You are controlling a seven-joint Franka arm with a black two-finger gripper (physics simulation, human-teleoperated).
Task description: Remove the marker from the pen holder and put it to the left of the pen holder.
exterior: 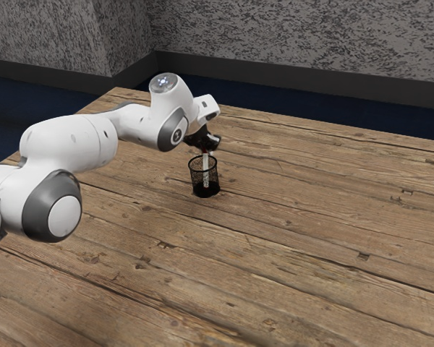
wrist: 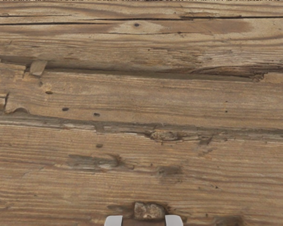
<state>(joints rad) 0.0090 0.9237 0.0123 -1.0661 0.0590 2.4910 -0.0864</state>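
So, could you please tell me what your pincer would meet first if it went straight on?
Most likely the marker, upright in the pen holder right below my pincer; whether they touch is unclear.

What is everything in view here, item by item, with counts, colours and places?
marker: one, white with red near its top, standing in the pen holder
pen holder: one, black mesh, upright on the table
table: one, brown weathered planks, under the pen holder
walls: two faces, mottled grey, behind the table
skirting: dark grey, along the walls' foot
floor: one, dark blue, beyond the table
pale shapes: two, whitish, wrist view's lower edge; identity unclear
arm: one, white with grey joints, from the exterior view's left
gripper: one, black, at the marker's top
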